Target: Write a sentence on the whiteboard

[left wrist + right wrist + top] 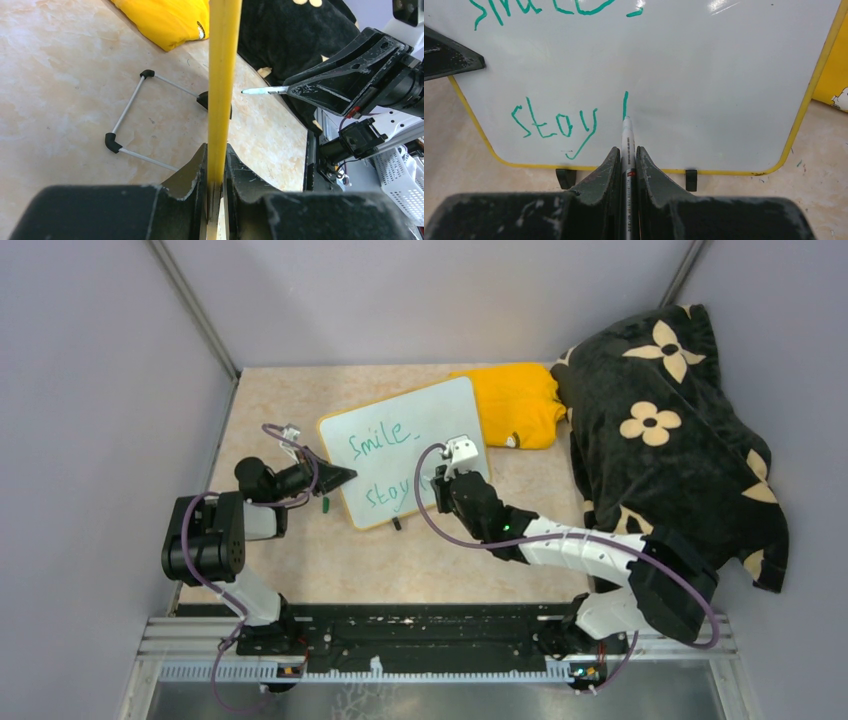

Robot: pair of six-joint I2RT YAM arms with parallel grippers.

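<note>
Right hand (626, 154) aims gripped marker (626, 142) at whiteboard (724, 75).

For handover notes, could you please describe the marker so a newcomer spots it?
Start at the glossy white, yellow-rimmed rectangular whiteboard mid-table. The right end effector before it grips a slim white marker pen, tip at the green stroke after "stay". No other pen is in view.

I am reading green writing (555, 125) on the whiteboard (724, 75): "Smile" above, "stay" below, then one upright stroke; print on the marker (626, 145) is blurring.
</note>
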